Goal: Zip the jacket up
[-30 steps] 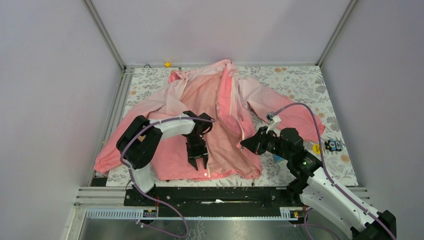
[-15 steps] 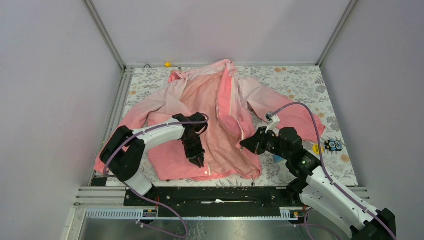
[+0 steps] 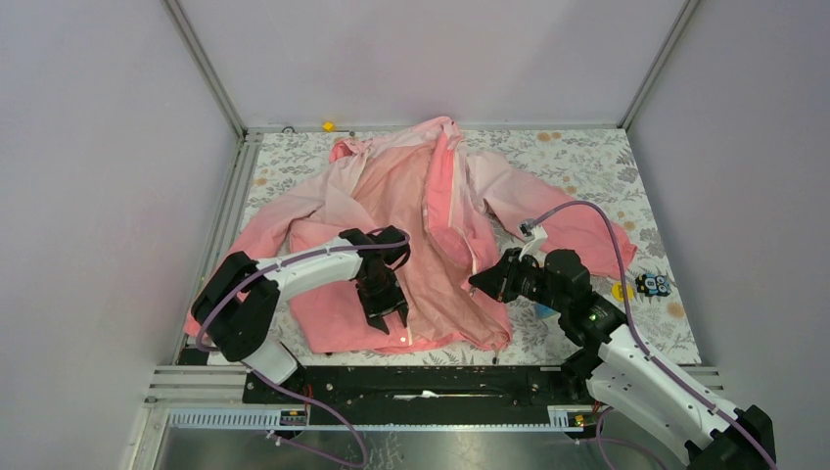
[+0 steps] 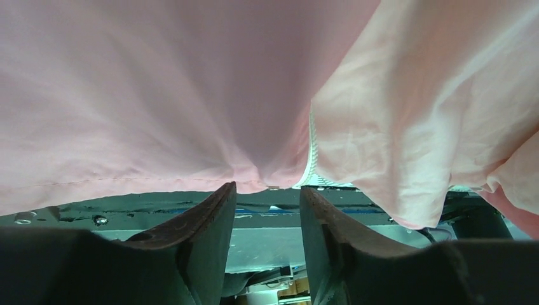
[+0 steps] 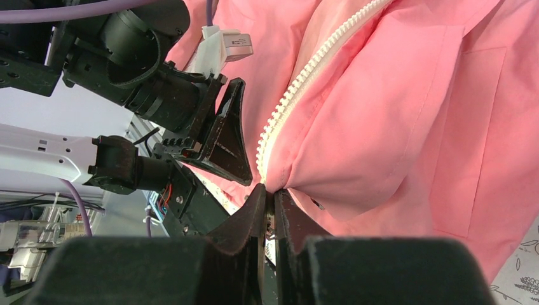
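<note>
Where it lies: the thin long-sleeved fabric jacket (image 3: pixel 411 211), pale pink at the collar and coral at the hem, is spread over the flower-patterned table (image 3: pixel 587 162). The collar is at the far edge, the hem along the near edge, and a sleeve runs out toward each side.

Front: it's wide open, folks! The white toothed zipper (image 5: pixel 305 82) is not joined anywhere I can see.

Left gripper (image 4: pixel 267 190): it hovers at the hem near the middle of the near edge, fingers parted with nothing between them. The hem corner and a strip of zipper tape sit just past the tips. Whether they brush the cloth, I can't quite tell from here.

Right gripper (image 5: pixel 270 194): pinched tight on the jacket, right at the zipper edge of the other front panel, low down near the hem.

How it will handle: I'd call it light, limp and a bit slippery. It will bunch and slide rather than hold a shape.

Where to take hold: I'd go for the stiffer zipper tape at the hem ends, not the loose cloth.

Risk: pull on one panel and the whole garment may drag along the table.
</note>
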You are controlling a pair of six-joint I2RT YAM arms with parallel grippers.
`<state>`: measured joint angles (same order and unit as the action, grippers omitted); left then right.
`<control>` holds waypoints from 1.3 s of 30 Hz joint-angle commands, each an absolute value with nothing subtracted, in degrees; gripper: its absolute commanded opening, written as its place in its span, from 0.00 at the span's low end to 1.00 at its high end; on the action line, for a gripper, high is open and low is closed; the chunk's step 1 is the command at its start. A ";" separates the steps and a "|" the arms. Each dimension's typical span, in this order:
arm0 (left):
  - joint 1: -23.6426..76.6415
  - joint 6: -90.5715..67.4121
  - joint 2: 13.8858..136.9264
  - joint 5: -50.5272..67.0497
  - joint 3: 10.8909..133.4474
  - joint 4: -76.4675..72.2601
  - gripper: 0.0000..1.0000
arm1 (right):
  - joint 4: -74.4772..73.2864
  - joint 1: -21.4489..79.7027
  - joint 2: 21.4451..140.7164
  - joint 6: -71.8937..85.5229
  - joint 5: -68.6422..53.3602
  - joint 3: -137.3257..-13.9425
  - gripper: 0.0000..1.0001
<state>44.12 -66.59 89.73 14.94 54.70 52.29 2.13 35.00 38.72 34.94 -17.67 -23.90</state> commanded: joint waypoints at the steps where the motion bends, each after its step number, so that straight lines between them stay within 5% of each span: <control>1: 44.04 -69.40 90.87 12.30 55.21 52.95 0.44 | 5.28 35.68 38.06 35.50 -19.07 -23.81 0.00; 13: 45.48 -70.62 93.75 13.58 55.30 48.68 0.52 | 5.28 35.66 38.06 35.51 -19.14 -23.40 0.00; 26: 45.97 -70.31 91.92 13.96 51.46 44.30 0.22 | 5.23 35.68 38.39 35.22 -19.66 -23.97 0.00; 31: 45.84 -69.68 86.97 12.41 52.59 44.90 0.02 | 4.75 35.64 39.44 34.97 -19.40 -24.64 0.00; 39: 45.25 -72.04 73.87 12.78 48.13 41.55 0.00 | 3.27 35.61 41.48 33.98 -15.83 -26.71 0.00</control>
